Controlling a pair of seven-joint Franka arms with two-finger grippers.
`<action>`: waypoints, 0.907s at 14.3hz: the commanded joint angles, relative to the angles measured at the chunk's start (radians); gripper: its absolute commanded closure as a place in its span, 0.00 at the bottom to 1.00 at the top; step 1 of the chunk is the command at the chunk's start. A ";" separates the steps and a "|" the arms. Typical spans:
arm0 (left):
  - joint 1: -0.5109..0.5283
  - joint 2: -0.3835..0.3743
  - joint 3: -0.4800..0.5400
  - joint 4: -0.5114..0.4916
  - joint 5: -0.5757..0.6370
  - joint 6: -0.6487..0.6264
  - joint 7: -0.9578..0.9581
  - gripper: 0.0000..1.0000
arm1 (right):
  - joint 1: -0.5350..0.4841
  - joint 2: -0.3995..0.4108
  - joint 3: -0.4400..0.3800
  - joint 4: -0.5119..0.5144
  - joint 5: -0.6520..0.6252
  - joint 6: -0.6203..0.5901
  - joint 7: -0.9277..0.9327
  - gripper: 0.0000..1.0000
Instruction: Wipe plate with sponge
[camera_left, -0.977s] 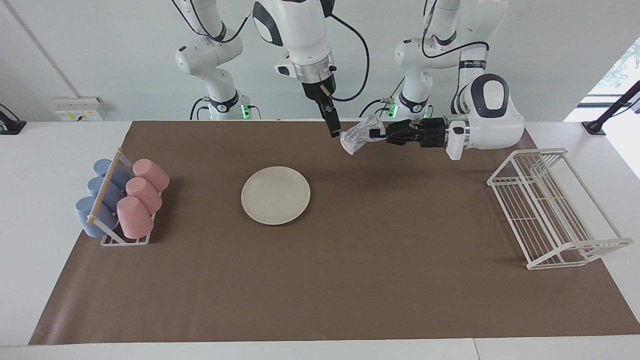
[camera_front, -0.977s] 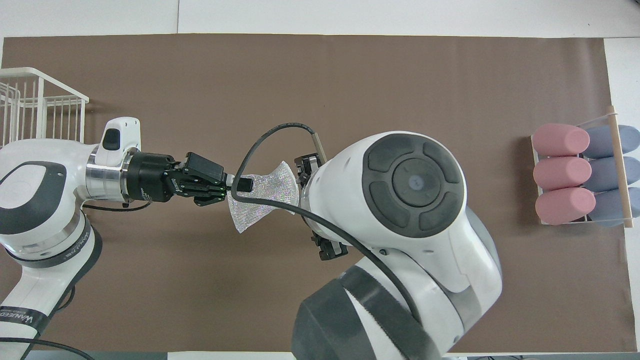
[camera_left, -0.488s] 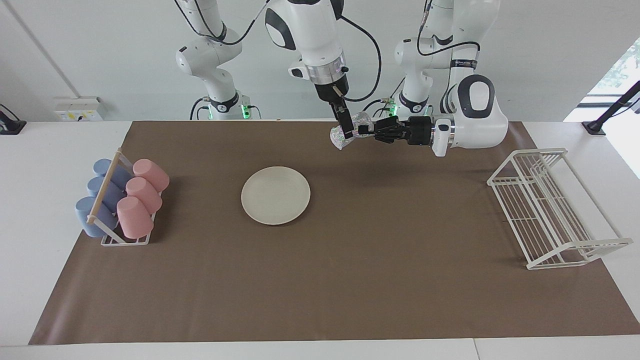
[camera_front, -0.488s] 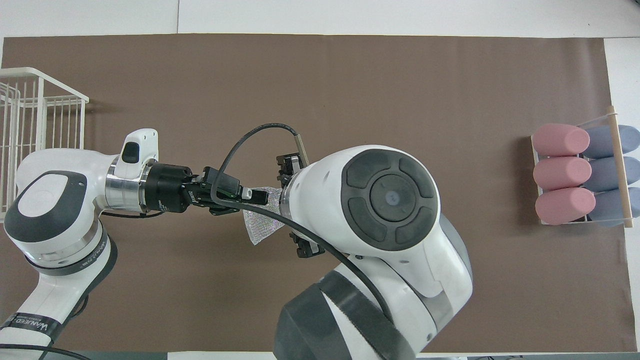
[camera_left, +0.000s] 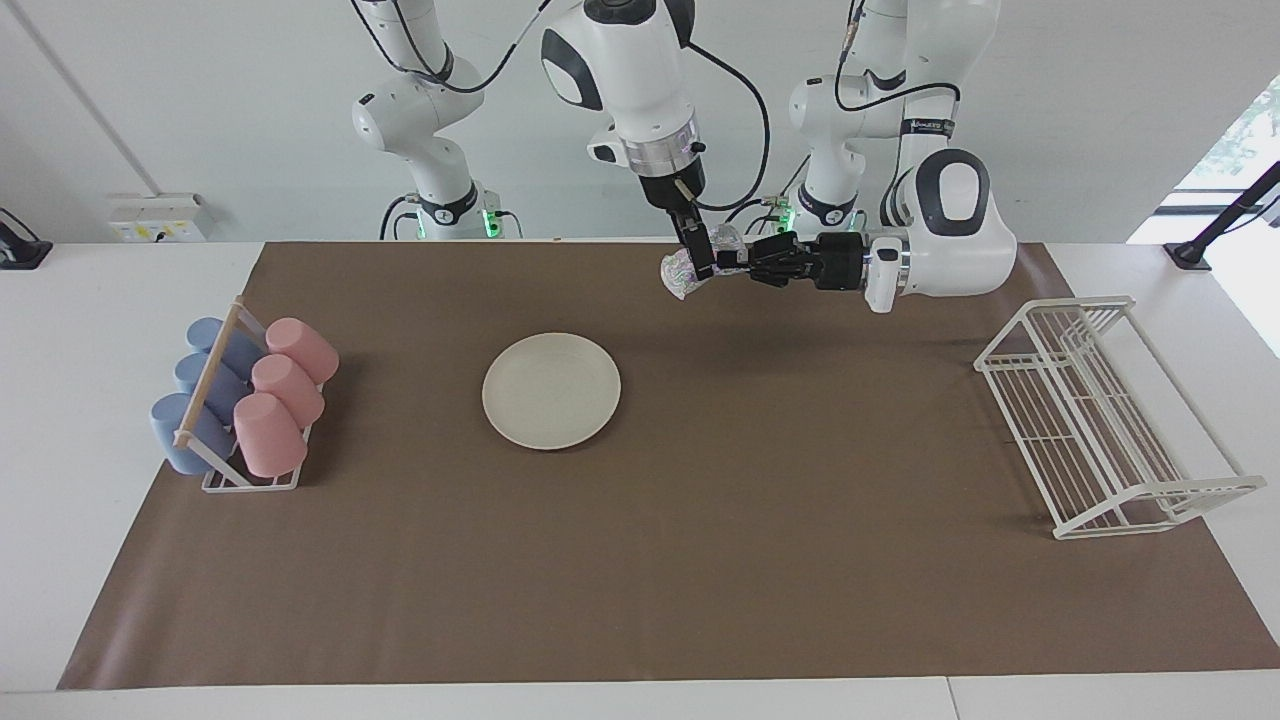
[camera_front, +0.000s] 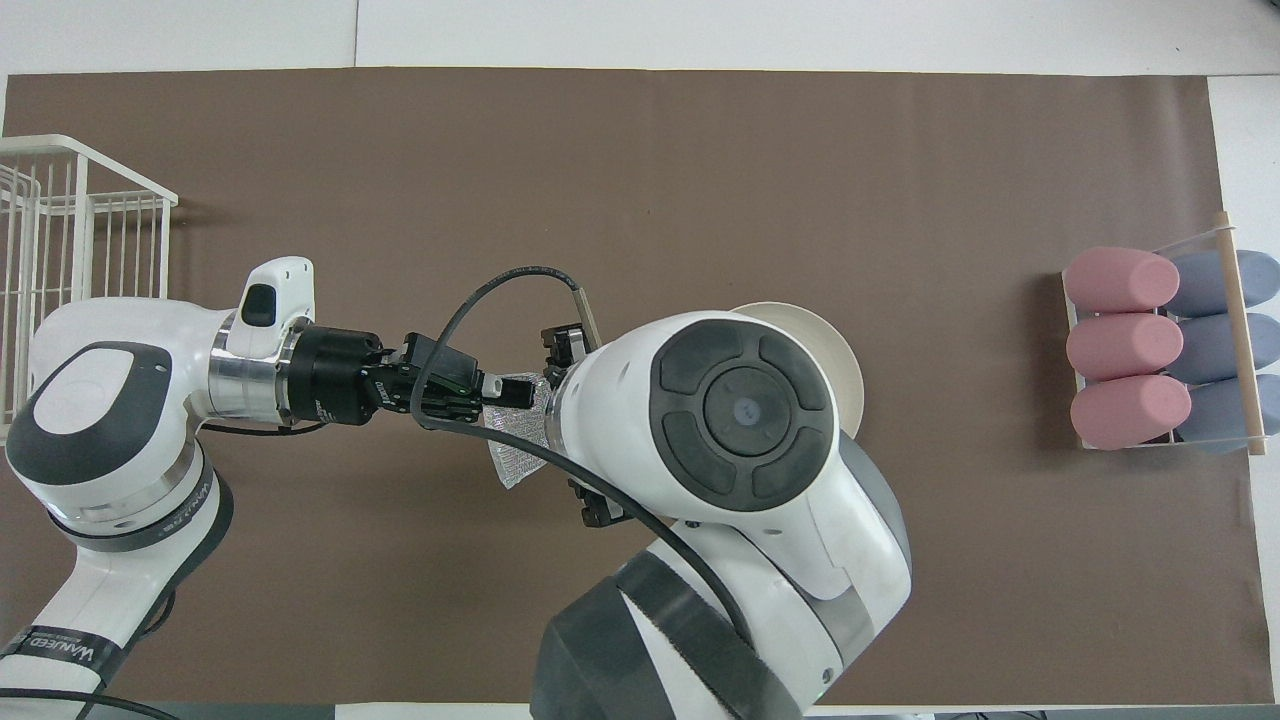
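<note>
The cream-white plate lies flat on the brown mat; in the overhead view only a crescent of the plate shows past the right arm. My left gripper reaches in level and is shut on the silvery sponge, which it holds in the air over the mat, apart from the plate. The left gripper and the hanging sponge also show from overhead. My right gripper points down and meets the sponge from above; from overhead its own arm hides it.
A holder with pink and blue cups lying on their sides stands at the right arm's end of the mat and shows overhead too. A white wire rack stands at the left arm's end.
My left gripper has carried the sponge toward the right arm's end. My right gripper has come across to meet the sponge. The right arm now uncovers part of the plate from overhead.
</note>
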 joint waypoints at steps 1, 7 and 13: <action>-0.012 -0.032 0.011 -0.035 -0.021 0.017 0.015 1.00 | -0.003 -0.017 0.005 -0.026 0.016 0.020 0.003 0.97; -0.013 -0.032 0.014 -0.033 -0.014 0.009 0.017 1.00 | -0.002 -0.021 0.005 -0.034 0.011 0.018 0.000 1.00; -0.018 -0.034 0.008 -0.032 0.006 0.010 0.077 0.00 | -0.002 -0.021 0.005 -0.040 0.013 0.017 -0.033 1.00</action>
